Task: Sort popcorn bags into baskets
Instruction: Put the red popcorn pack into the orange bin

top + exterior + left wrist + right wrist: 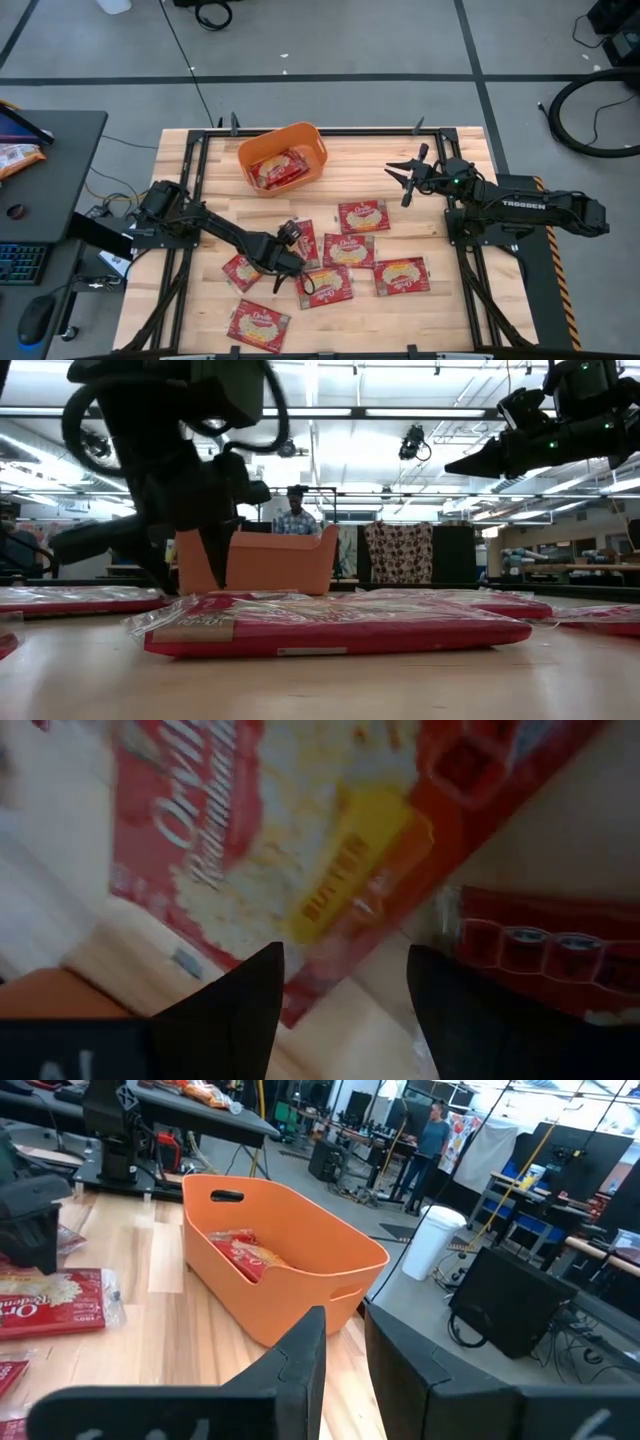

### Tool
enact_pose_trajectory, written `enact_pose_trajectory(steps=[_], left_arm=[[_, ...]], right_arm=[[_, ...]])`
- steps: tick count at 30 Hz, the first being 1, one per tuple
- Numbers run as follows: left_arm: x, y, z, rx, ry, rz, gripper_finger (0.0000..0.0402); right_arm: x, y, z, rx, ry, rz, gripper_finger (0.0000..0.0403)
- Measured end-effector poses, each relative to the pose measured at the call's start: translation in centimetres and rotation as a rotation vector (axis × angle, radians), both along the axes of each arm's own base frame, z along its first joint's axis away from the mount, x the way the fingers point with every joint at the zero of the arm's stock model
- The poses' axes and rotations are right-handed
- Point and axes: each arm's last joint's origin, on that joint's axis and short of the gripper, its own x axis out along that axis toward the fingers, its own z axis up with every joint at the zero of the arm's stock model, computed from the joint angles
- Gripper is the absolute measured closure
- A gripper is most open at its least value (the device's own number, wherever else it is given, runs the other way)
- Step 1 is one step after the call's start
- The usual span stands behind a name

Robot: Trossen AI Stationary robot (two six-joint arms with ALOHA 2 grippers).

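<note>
Several red popcorn bags (363, 216) with cream ovals lie flat on the wooden table, and more (281, 168) lie inside the orange basket (300, 130) near the far edge. My left gripper (288, 256) is open and low over the bags at the table's middle. In its wrist view (345, 1010) its fingers straddle the edge of one bag (270, 850), with another bag (550, 955) beside it. My right gripper (405, 180) hovers open, raised right of the basket (300, 1270) and pointing at it. My left gripper comes down from above with open fingers (240, 1010) on either side of a popcorn bag's edge (320, 975). The bag lies flat on the table. Whether the fingertips touch it, I cannot tell.
A dark desk (50, 200) with a keyboard, a mouse and an orange-and-white packet (15, 155) stands left of the table. Black frame rails run along the table's sides. A person (296, 510) stands far behind the basket (280, 565). Bare wood shows along the right and near edges.
</note>
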Motion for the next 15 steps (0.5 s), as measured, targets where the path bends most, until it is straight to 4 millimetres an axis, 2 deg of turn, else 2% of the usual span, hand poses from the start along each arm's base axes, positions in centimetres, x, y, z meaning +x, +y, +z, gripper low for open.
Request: enact_pose_trajectory(steps=[8,15], left_arm=[[0.34,-0.43,-0.52,-0.023,-0.112,-0.009,0.0189],[0.72,-0.91,-0.53,-0.112,-0.158,0.015,0.0251]], right_arm=[[0.00,0.00,0.11,-0.003,-0.011,0.002,0.0323],[0.00,0.00,0.10,-0.004,-0.010,0.002,0.0323]])
